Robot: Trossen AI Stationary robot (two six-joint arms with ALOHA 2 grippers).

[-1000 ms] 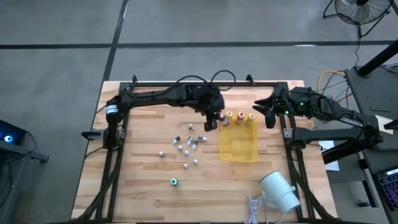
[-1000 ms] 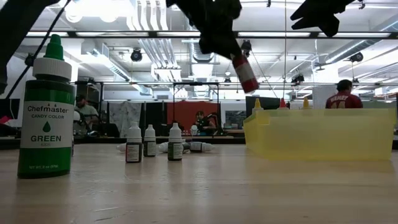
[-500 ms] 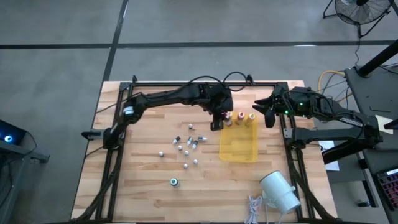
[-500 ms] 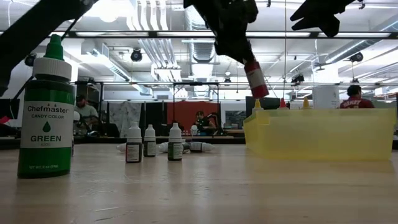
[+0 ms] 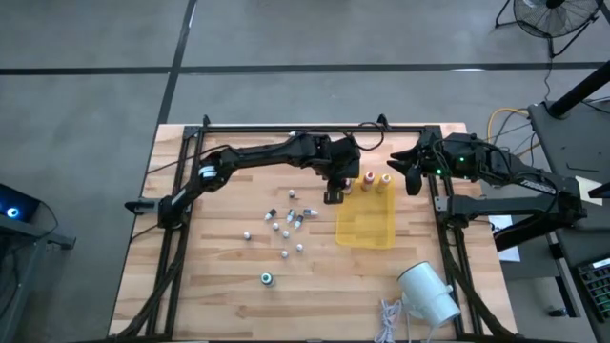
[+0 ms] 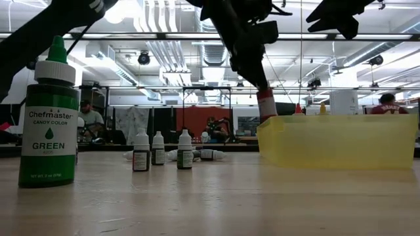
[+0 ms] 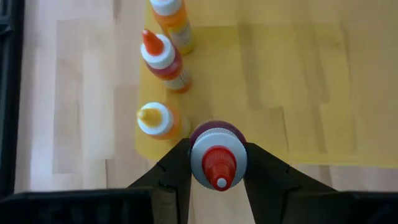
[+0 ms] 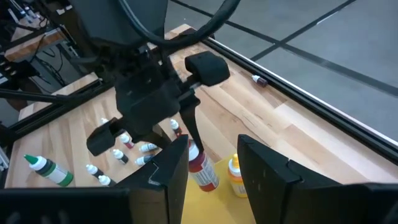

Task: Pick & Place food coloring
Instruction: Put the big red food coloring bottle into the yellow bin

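1. Wooden slats form the desk (image 5: 219,267), seen from above in the middle of the frame, with grey floor around it and an open workshop beyond in the low view.
2. Nearest the low camera, at left of that frame, stands a green-topped bottle (image 6: 49,118) of food coloring, upright and untouched. Judged from its look, it is light, stiff plastic, easy to tip.
3. Farther back, small whitish vials (image 5: 286,227) are scattered at centre of the overhead view; three stand upright in the low view (image 6: 158,151). They look tiny and slippery, best pinched around the body.
4. Right of centre lies a yellow tray (image 5: 366,224). Three bottles with orange and yellow tops (image 7: 163,57) stand in a row along its far edge.
5. The left gripper (image 7: 217,163) hangs over the tray's upper left corner, jaws pinching a red-topped bottle (image 7: 217,167) around its shoulder just below the cap. The bottle's base dips behind the tray wall (image 6: 266,108). A grip high on the neck lets it swing, so a gentle release would suit.
6. The right gripper (image 5: 410,171) waits at upper right of the overhead view, jaws spread and empty.
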